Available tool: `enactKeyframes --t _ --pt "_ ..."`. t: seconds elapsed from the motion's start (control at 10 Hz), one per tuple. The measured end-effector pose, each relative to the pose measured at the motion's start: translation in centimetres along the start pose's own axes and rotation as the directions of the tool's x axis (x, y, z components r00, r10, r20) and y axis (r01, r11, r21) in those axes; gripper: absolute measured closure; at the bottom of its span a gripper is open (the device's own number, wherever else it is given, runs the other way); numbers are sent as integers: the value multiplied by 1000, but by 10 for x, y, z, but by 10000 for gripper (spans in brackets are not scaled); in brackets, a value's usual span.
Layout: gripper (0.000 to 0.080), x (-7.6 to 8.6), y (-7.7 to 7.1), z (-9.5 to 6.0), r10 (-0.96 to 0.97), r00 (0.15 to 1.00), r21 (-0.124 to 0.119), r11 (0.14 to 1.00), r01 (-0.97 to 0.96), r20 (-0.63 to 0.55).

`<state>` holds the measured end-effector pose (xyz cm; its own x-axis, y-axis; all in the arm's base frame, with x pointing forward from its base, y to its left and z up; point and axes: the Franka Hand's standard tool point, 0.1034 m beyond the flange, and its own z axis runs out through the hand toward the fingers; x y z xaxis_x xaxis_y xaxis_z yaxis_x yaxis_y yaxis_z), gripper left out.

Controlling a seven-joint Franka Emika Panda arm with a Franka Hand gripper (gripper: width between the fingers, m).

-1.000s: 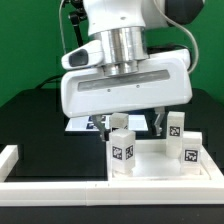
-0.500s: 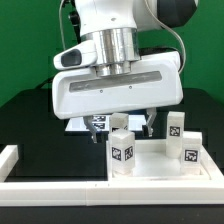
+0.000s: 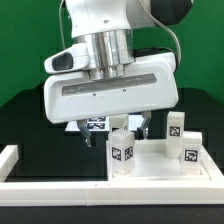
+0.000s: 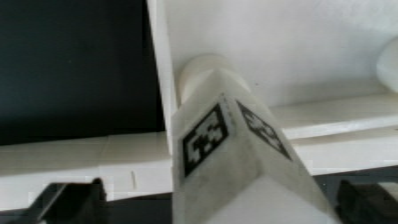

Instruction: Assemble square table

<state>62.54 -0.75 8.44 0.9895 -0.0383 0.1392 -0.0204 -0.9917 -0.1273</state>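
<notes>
**A:** Since 1 second ago the arm's big white wrist housing [image 3: 108, 85] has slid toward the exterior view's left and come a little lower, so it now covers more of the scene. Nothing else has shifted.

**B:** What about the square panel [image 3: 160, 160]?

**A:** It lies flat at the exterior view's lower right, close against the long white border rail [image 3: 60, 184] in front. 3 legs stand upright on it: 1 at the near corner [image 3: 122, 153], 1 at the right [image 3: 190, 148], 1 behind that [image 3: 175, 126]. A 4th leg [image 3: 122, 130] stands just under the housing.

**B:** And the gripper [image 3: 123, 127]?

**A:** Its dark fingers [image 3: 144, 128] hang on either side of the near-corner leg. The wrist view shows a tagged leg [image 4: 222, 135] close up, between the fingertips [image 4: 71, 200] at the frame's corners, with space showing on both sides. I judge the jaws spread, not clamped.

**B:** Meaning?

**A:** The sideways drift looks like lining up over that leg for a grasp, probably to twist it tight in its socket. A skewed closure could tip it.
</notes>
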Motion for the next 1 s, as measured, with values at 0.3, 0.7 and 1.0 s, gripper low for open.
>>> enactKeyframes --t 0.3,0.7,1.0 --pt "402 0 0 0 0 1000 0 1000 0 0" --pt "402 0 -1 0 165 986 1 986 -165 0" --pt "400 -3 -2 2 684 729 6 729 -684 7"
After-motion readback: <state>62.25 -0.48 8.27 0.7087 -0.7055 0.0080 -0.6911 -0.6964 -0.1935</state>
